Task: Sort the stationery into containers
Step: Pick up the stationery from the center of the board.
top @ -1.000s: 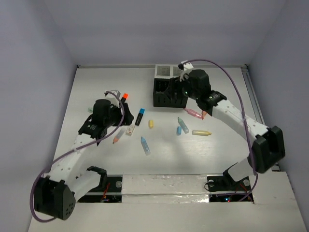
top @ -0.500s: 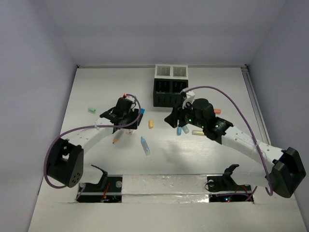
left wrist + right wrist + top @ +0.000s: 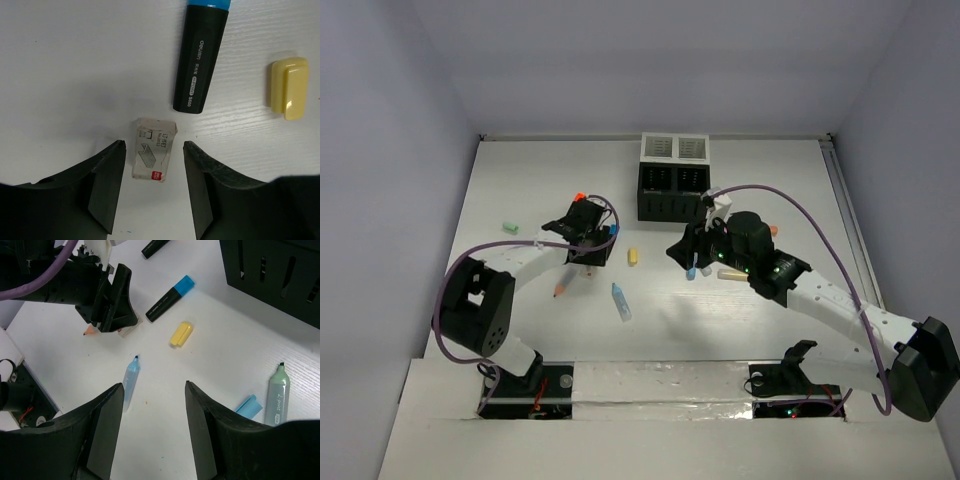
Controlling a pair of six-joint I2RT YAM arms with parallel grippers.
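Observation:
My left gripper [image 3: 153, 145] is open and low over the table. A small white staple box [image 3: 152, 149] lies flat between its fingertips, with a gap on each side. Just beyond lie a black marker with a blue cap [image 3: 200, 65] and a small yellow piece [image 3: 289, 87]. My right gripper [image 3: 154, 385] hangs open over bare table with nothing in it. A light blue highlighter [image 3: 129, 382] is at its left, and a teal highlighter [image 3: 277, 392] and a loose blue cap [image 3: 248, 406] at its right. The containers [image 3: 672, 178] stand at the back, black part in front of white.
An orange-capped marker [image 3: 580, 198] lies behind the left gripper [image 3: 588, 250], an orange highlighter in front of it, and a green cap [image 3: 510, 227] far left. A yellow highlighter [image 3: 735, 274] lies by the right gripper [image 3: 693, 255]. The two grippers are close together.
The left gripper came down onto the staple box and its jaws narrowed. The right arm swung from the containers down to mid-table, and its jaws narrowed a little.

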